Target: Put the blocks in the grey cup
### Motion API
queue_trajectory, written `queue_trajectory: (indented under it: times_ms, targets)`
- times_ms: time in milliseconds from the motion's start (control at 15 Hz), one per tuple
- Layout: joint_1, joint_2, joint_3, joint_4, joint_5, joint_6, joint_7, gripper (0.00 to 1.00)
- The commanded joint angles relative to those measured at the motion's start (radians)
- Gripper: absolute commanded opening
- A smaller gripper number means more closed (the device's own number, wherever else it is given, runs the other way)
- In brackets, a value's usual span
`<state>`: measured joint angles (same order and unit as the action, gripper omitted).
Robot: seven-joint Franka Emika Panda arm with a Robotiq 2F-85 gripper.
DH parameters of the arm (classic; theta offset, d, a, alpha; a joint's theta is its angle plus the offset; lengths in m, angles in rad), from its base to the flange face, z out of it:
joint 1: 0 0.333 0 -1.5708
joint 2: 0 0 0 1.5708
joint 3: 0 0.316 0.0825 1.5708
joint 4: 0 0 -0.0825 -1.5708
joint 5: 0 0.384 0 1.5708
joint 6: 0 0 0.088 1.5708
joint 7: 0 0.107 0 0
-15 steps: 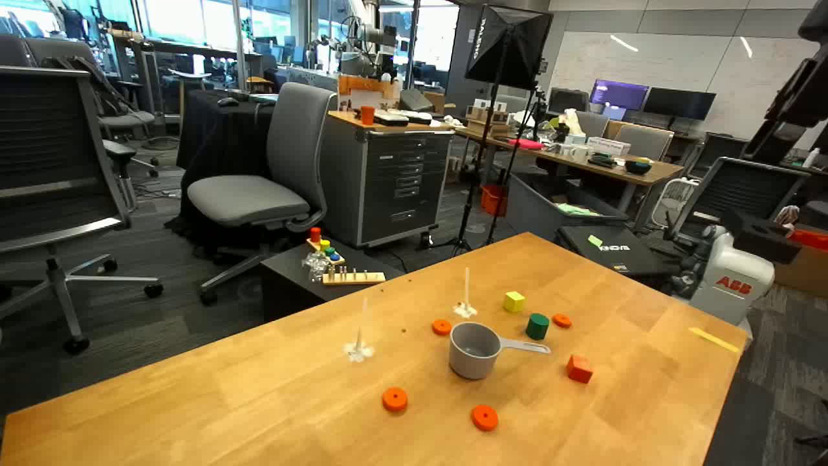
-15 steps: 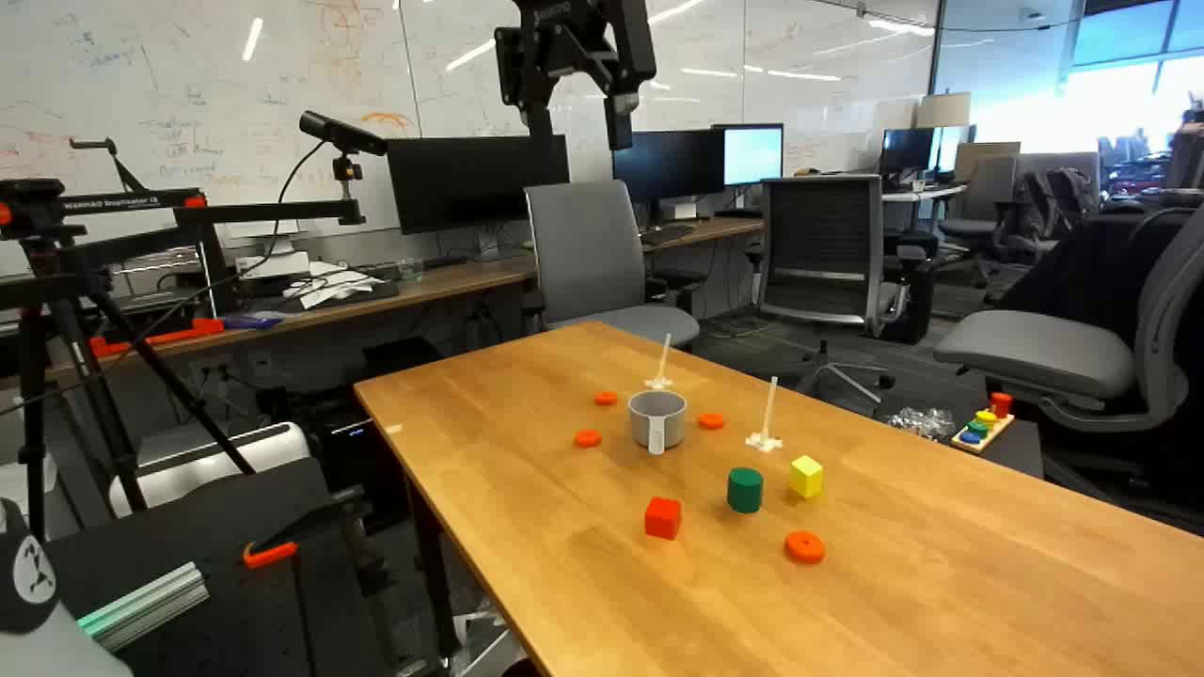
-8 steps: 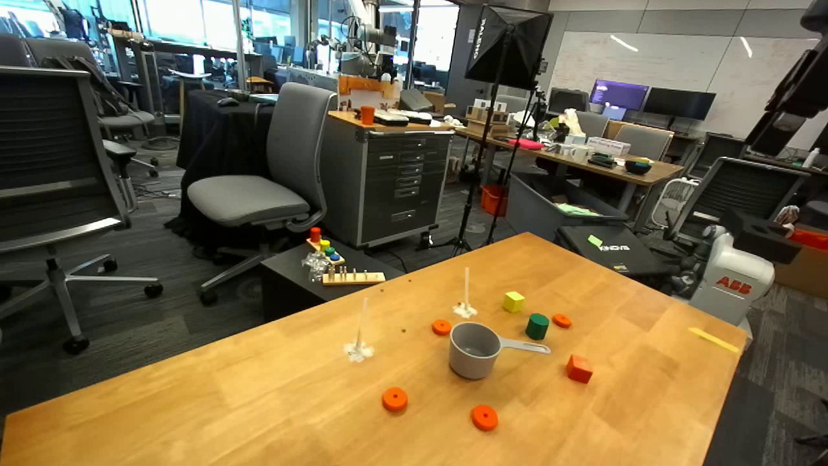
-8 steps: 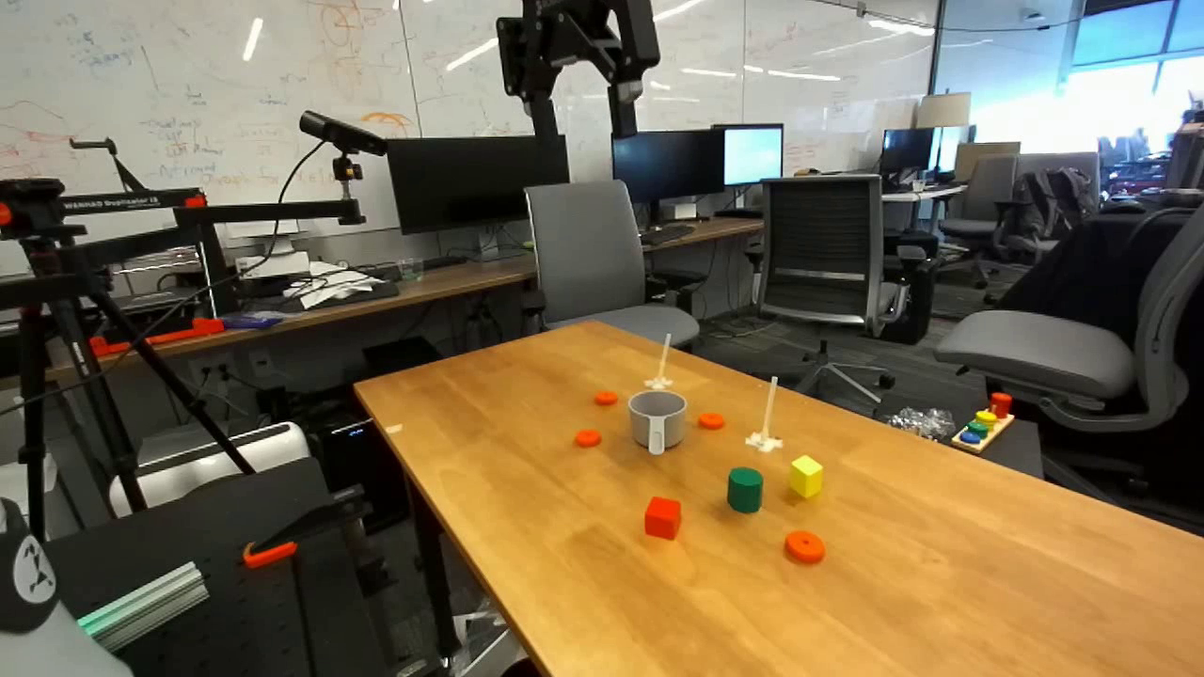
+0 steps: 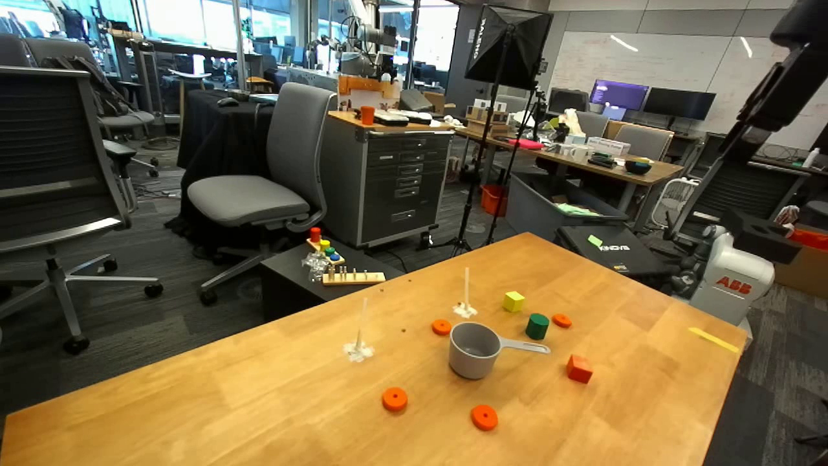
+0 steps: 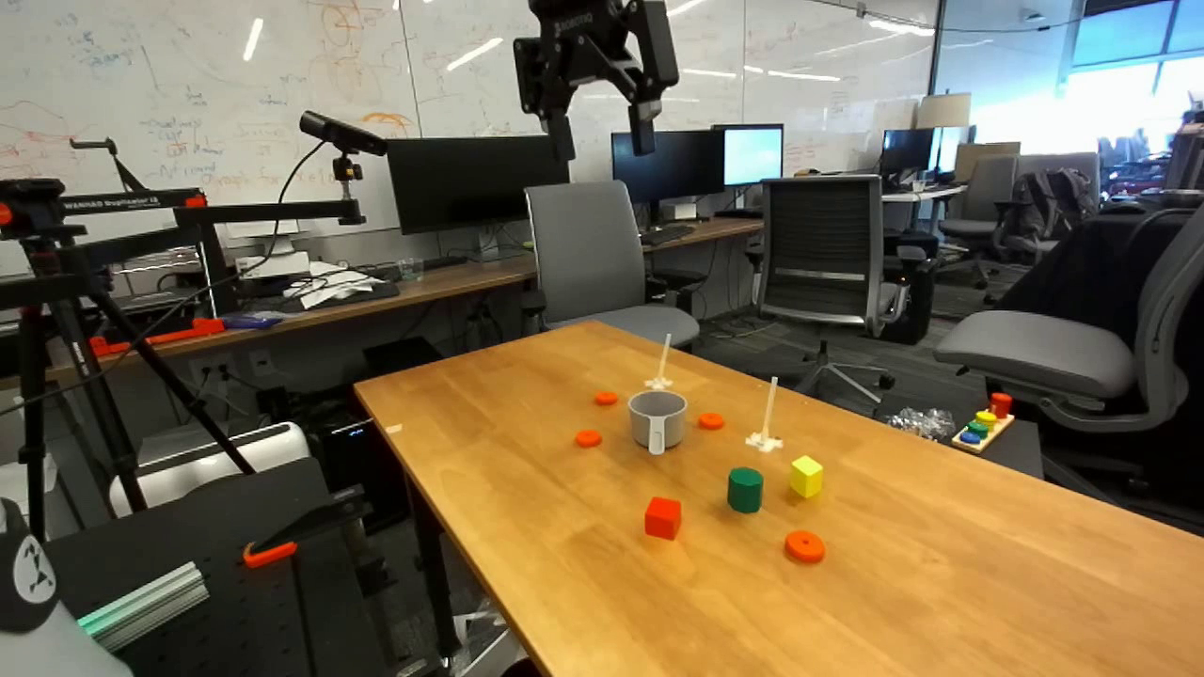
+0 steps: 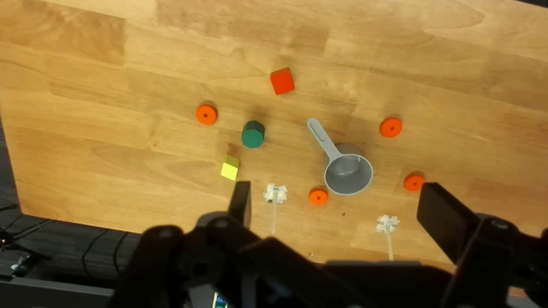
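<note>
The grey cup (image 7: pixel 349 175), a scoop-like cup with a handle, stands upright on the table and looks empty inside; it shows in both exterior views (image 5: pixel 474 351) (image 6: pixel 657 419). The blocks lie around it: a red cube (image 7: pixel 282 81), a green cylinder (image 7: pixel 253 135), a yellow cube (image 7: pixel 230 167) and several orange discs with centre holes (image 7: pixel 206 114) (image 7: pixel 391 127) (image 7: pixel 414 182) (image 7: pixel 318 196). My gripper (image 7: pixel 336 203) is open and empty, its fingers wide apart high above the table. It hangs at the top in an exterior view (image 6: pixel 602 141).
Two thin upright pegs taped to the wooden table (image 5: pixel 259 401) stand near the cup (image 5: pixel 466 291) (image 5: pixel 362 330). A yellow tape strip (image 5: pixel 713 340) lies near a table edge. A low black stand beside the table holds a toy peg board (image 5: pixel 353 277). Chairs and a tripod (image 6: pixel 103 376) stand around.
My gripper has shifted sideways, leftward in one exterior picture and rightward and slightly down in another. It stays open. The cup and blocks have not moved.
</note>
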<state>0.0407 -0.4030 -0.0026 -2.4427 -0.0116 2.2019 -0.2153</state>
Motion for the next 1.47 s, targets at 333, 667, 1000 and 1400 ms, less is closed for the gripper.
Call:
queue_trajectory:
  times_ms: [333,667,1000,1400]
  targets:
    - [-0.007,0.514,0.012,0.336,-0.088,0.156,0.020,1.00]
    - [0.002,0.745,0.006,0.452,-0.150,0.137,0.051,1.00]
    - [0.003,0.919,0.000,0.556,-0.180,0.126,0.045,1.00]
    - [0.001,1.090,0.002,0.720,-0.167,0.106,0.042,1.00]
